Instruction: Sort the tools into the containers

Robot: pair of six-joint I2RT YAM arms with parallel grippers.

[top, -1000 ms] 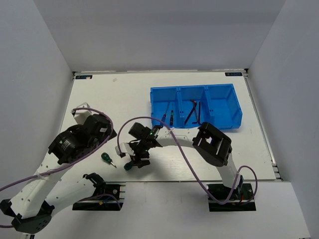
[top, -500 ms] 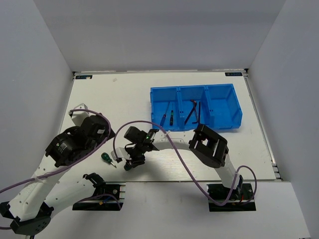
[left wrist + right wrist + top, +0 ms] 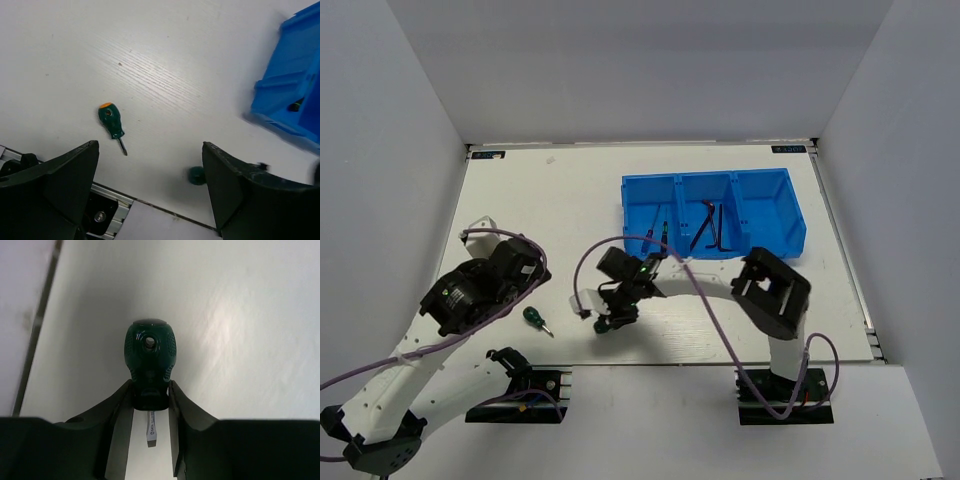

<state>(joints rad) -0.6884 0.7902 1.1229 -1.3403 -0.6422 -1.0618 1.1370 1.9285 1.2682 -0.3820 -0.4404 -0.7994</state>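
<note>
**Right gripper holding green screwdriver, bin behind it**

The right gripper (image 3: pixel 147 412) is clamping a stubby green screwdriver (image 3: pixel 149 350) by the neck, with a finger pressing on either side. The tool's long axis is running in line with the fingers: the handle butt is sticking out past the fingertips and the blade is pointing back toward the wrist. It is looking just off the table (image 3: pixel 570 200), though that is hard to be sure of. The bin (image 3: pixel 705 178) is lying behind the gripper's back, up along its forearm and farther out, so the coming move is likely calling for a swing that way. The thin screwdrivers (image 3: pixel 663 235) are sitting in the compartment nearest this gripper and the hex keys (image 3: pixel 717 228) in the middle one. The farthest compartment is showing nothing, so it is probably the target.

The left gripper (image 3: pixel 150 160) is hanging wide open, holding nothing. The second green screwdriver (image 3: pixel 111 121) is lying flat just beyond its fingertips, toward the left finger, handle away and tip pointing back at the gripper. The left arm is the nearer one for it.
</note>
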